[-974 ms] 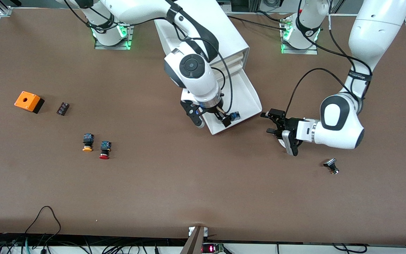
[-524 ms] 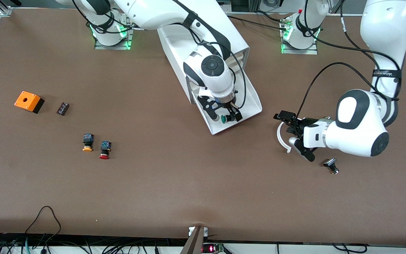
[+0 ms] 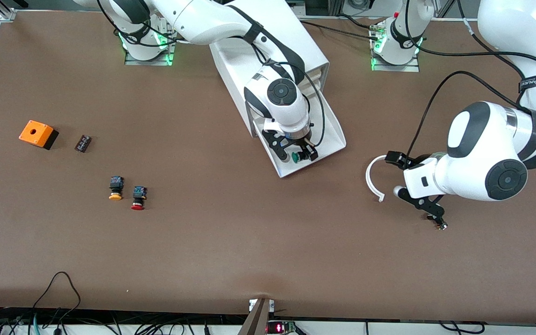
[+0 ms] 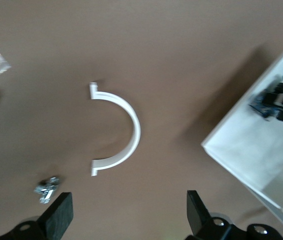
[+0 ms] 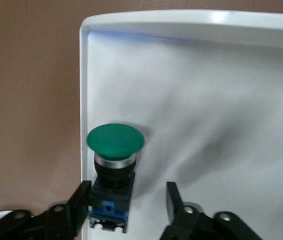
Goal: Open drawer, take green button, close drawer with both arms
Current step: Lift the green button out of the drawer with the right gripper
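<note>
Reaching into the open drawer [image 3: 331, 132] at centre frame, the right gripper [image 3: 296, 153] brackets the button [image 3: 298, 157] with jaws wide, not yet clamped.
Small, rigid and light; its smooth green cap looks slippery, so pinch the square black-and-blue body.
At right, the left gripper [image 3: 412, 179] moves, jaws wide and empty.

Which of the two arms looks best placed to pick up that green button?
The right: its end effector is open around the green button in the drawer. The left end effector hangs over a white curved piece on the table.

Button [image 3: 297, 157] lies in the drawer [image 3: 332, 135] (apparently near its front rim).
</note>
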Robot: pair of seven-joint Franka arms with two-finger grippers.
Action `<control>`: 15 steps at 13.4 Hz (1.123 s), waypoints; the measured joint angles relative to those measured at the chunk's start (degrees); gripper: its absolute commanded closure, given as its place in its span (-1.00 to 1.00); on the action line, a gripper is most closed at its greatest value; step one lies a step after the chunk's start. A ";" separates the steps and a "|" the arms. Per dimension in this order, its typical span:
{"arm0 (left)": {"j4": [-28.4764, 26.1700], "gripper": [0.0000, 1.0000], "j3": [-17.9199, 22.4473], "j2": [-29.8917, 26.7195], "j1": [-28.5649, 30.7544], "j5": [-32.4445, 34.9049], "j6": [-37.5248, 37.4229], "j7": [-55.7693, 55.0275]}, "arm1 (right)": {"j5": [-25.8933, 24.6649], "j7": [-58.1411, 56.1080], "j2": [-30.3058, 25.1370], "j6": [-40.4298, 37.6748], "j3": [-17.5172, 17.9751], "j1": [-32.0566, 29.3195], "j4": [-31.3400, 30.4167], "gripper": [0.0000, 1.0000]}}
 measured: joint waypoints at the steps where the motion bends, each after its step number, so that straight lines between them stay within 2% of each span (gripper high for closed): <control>1: 1.01 -1.00 0.13 0.10 0.01 2.25 0.08 0.02 | 0.00 0.00 0.00 0.02 0.00 0.00 0.04 0.63; 3: 3.68 -1.00 0.17 0.50 -0.01 4.98 0.39 0.10 | -0.01 0.00 0.00 0.41 -0.01 0.01 0.11 1.00; 8: 7.11 -1.00 0.64 1.96 -0.05 5.42 3.10 -1.86 | -0.02 0.00 -0.01 0.06 -0.87 -0.09 2.37 1.00; 11: 7.23 -1.00 0.24 1.99 -0.39 5.42 3.08 -13.59 | -0.02 -1.78 -0.37 -5.79 -1.19 -2.64 6.06 1.00; 15: 7.22 -1.00 -0.05 2.52 -3.84 5.42 3.07 -24.82 | 0.07 -20.42 -3.68 -15.73 -1.09 -8.25 8.42 1.00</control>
